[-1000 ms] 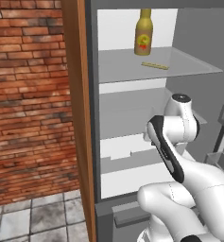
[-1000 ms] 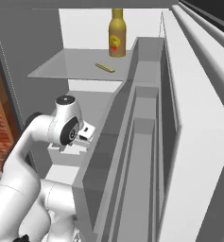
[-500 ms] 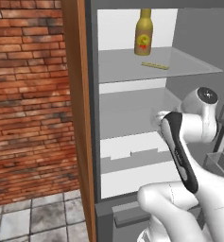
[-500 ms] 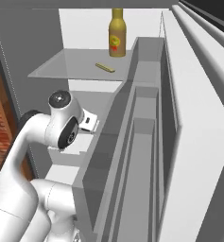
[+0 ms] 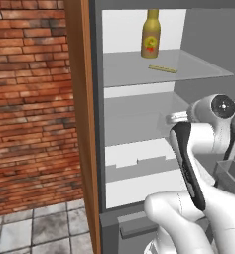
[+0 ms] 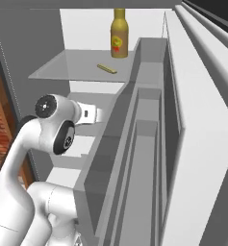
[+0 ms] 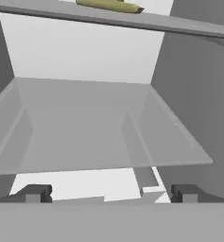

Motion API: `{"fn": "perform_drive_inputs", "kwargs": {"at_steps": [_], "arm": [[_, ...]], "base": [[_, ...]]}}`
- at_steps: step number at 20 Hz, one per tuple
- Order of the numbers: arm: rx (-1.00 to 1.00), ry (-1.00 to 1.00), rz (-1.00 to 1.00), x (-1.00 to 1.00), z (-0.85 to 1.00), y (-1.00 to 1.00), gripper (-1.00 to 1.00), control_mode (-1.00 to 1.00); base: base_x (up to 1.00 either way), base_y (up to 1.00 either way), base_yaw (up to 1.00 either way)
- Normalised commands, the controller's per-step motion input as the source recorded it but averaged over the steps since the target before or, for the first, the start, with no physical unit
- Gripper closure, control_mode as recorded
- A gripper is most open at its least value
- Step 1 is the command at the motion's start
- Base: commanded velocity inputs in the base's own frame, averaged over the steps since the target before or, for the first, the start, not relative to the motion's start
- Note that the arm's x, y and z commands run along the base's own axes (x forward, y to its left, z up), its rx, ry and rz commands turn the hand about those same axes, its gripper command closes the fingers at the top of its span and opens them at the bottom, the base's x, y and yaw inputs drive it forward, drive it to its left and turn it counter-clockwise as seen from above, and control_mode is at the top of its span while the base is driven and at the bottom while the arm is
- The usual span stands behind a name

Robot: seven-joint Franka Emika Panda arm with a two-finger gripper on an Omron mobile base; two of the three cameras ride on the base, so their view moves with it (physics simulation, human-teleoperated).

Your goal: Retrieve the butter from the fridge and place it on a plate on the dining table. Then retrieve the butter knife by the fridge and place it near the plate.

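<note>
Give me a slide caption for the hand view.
Open gripper facing a bare glass fridge shelf, with the yellow butter stick on the shelf above.

The bottle (image 5: pixel 151 33) is out of frame; the butter (image 7: pixel 108 5) partly too.

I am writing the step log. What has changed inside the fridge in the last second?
The arm drew back and tilted its gripper up toward the middle shelf. The gripper stayed open and empty. The bottle and the yellow stick on the upper shelf did not move.
</note>
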Motion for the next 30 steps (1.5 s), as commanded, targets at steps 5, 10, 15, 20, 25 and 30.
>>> {"fn": "perform_drive_inputs", "kwargs": {"at_steps": [5,10,15,20,25,30], "arm": [[-0.09,0.08,0.01,0.01,0.54,-0.02,-1.0,-1.0],[0.1,0.11,-0.03,0.0,0.39,-0.01,-1.0,-1.0],[0.02,-0.02,-0.05,0.0,0.48,0.0,-1.0,-1.0],[0.0,-0.38,0.0,0.02,0.09,0.0,-1.0,-1.0],[0.0,-0.3,0.0,0.09,0.27,0.0,-1.0,-1.0],[0.0,0.01,0.0,0.25,0.74,0.0,-1.0,-1.0]], "base": [[0.0,0.0,0.0],[0.0,0.0,0.0],[0.0,0.0,0.0],[0.0,0.0,0.0],[0.0,0.0,0.0],[0.0,0.0,0.0]]}}
